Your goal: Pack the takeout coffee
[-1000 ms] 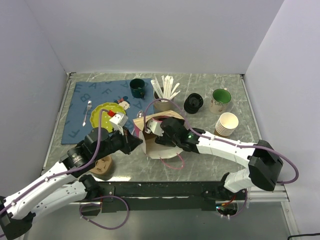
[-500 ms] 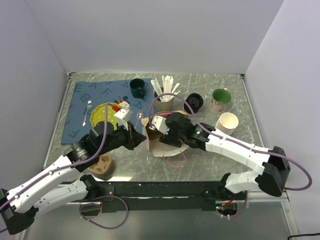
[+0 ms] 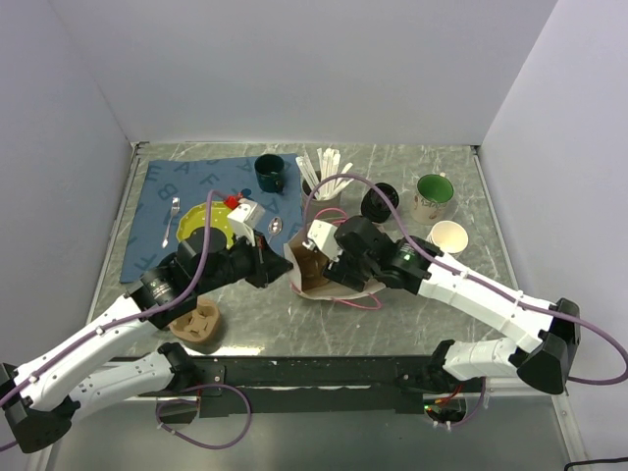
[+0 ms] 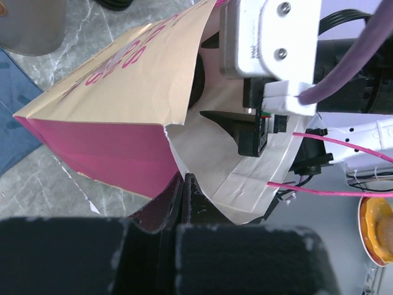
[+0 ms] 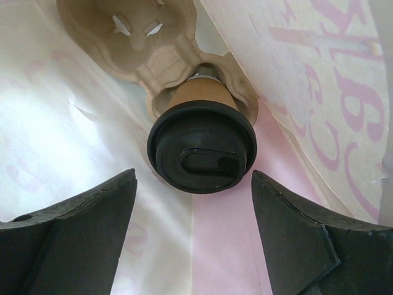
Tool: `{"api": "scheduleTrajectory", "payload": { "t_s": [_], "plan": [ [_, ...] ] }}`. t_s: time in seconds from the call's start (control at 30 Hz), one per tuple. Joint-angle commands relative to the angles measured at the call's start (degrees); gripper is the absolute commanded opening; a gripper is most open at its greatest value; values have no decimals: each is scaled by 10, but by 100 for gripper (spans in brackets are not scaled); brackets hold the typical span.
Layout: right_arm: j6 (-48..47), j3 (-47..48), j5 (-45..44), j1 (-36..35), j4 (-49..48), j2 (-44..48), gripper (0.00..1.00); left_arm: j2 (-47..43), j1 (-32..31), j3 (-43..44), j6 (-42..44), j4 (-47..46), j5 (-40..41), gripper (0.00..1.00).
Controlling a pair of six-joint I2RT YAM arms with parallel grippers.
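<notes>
The takeout coffee (image 5: 201, 147), a tan cup with a black lid, sits in a pulp cup carrier (image 5: 147, 37) inside the paper bag (image 5: 307, 92). My right gripper (image 5: 193, 181) is open inside the bag, one finger on each side of the lid and not touching it. In the top view the right gripper (image 3: 319, 257) reaches into the tan and pink bag (image 3: 312, 283), which hides the coffee. My left gripper (image 4: 182, 179) is shut on the bag's (image 4: 123, 92) torn mouth edge; it also shows in the top view (image 3: 278, 265).
A stack of lidless cups (image 3: 448, 237), a green mug (image 3: 433, 196), black lids (image 3: 380, 203) and a cup of stirrers (image 3: 322, 191) stand behind the bag. A blue placemat (image 3: 172, 196) with a yellow plate (image 3: 201, 224) lies far left. A second pulp carrier (image 3: 198, 324) lies near left.
Both grippers and the bag have shifted a little right. The left gripper has kept hold of the bag's edge, and the right gripper has stayed in its mouth.
</notes>
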State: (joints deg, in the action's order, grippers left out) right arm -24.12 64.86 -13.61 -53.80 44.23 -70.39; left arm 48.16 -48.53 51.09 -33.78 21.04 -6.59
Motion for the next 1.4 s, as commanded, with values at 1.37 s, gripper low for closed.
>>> {"api": "scheduleTrajectory", "payload": {
  "t_s": [1.37],
  "plan": [
    [148, 157, 99, -55, 52, 36, 64, 82, 3, 149, -45, 133, -42, 39]
  ]
}}
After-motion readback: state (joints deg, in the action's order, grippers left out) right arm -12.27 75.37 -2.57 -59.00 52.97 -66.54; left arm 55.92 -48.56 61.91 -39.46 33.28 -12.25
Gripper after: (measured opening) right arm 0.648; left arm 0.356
